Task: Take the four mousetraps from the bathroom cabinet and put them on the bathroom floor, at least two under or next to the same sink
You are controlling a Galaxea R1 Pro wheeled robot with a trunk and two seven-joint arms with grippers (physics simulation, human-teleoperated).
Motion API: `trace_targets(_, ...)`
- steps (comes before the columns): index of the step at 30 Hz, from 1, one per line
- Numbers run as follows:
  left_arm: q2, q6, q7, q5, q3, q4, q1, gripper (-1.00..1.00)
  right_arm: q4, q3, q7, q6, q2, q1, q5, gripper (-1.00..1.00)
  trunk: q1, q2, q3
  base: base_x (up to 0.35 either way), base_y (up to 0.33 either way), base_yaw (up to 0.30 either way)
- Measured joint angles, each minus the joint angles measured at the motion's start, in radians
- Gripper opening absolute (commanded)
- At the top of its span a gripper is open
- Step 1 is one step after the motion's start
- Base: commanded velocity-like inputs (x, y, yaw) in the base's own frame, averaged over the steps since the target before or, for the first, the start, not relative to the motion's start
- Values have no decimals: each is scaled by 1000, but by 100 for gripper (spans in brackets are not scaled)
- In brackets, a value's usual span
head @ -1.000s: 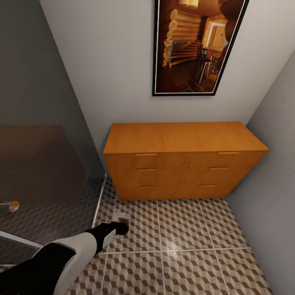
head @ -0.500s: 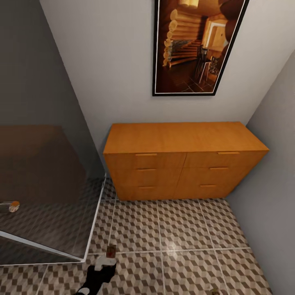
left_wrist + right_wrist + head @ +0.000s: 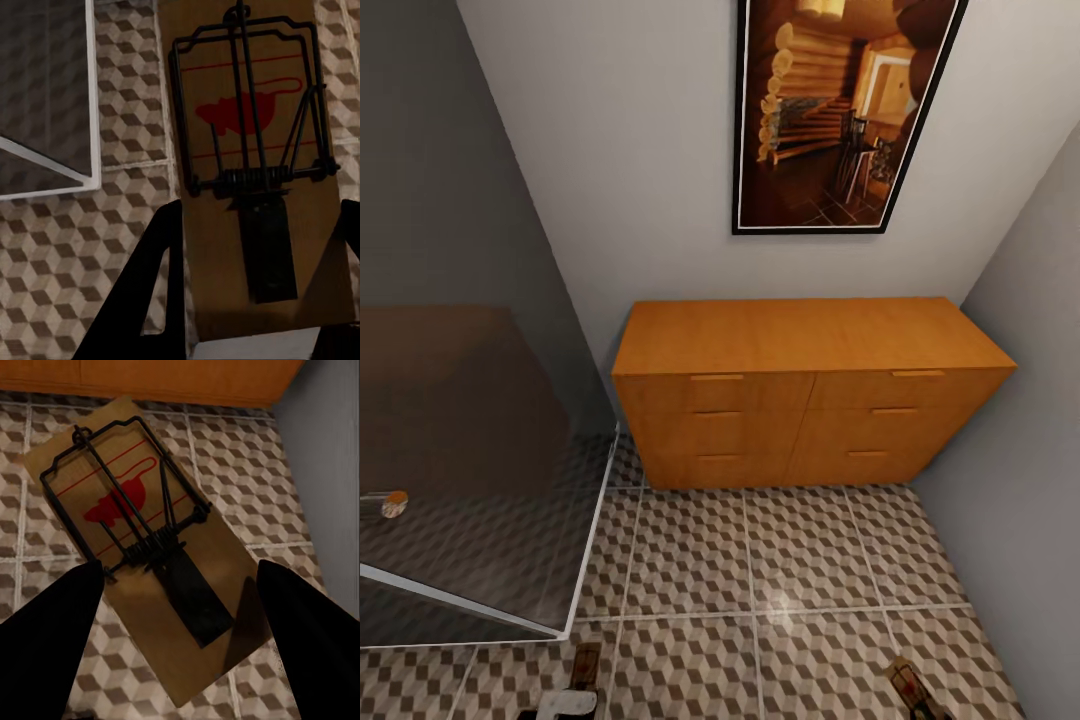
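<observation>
Each of my grippers holds a mousetrap above the bathroom floor (image 3: 800,560). The left gripper (image 3: 262,217) is shut on a tan mousetrap (image 3: 247,97) with dark wire and a red mark, its dark fingers (image 3: 161,277) pressing on both long edges. This mousetrap (image 3: 584,664) shows at the lower edge of the head view. The right gripper (image 3: 178,574) is shut on a second mousetrap (image 3: 127,502), which lies slantwise between the fingers (image 3: 300,630). In the head view, that mousetrap (image 3: 908,680) shows at the bottom right. The orange-brown cabinet (image 3: 810,390) stands ahead against the wall, all drawers closed.
A glass shower screen (image 3: 470,470) with a white frame stands on the left, with a round knob (image 3: 390,503) on it. A grey wall (image 3: 1030,450) closes the right side. A framed picture (image 3: 840,110) hangs above the cabinet.
My left arm has drawn back toward the bottom of the head view with its mousetrap. The right gripper's mousetrap has come into view at the bottom right. The cabinet has not changed.
</observation>
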Motion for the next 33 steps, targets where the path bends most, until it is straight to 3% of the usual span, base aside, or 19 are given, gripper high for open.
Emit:
trace_targets(4, 15, -4, 1, 0, 0, 0, 25, -100, 10, -77, 0, -2, 0, 0, 2, -100, 0, 0, 4, 0, 0, 0)
trace_targets(7, 20, -4, 1, 0, 0, 0, 29, -100, 12, -95, 1, -2, 1, 0, 3, -100, 0, 0, 8, 0, 0, 0)
trace_targets(33, 17, -1, 3, -1, -1, 0, 31, -100, 13, -104, 1, -4, 2, 0, 7, -100, 0, 0, 49, 0, 0, -75)
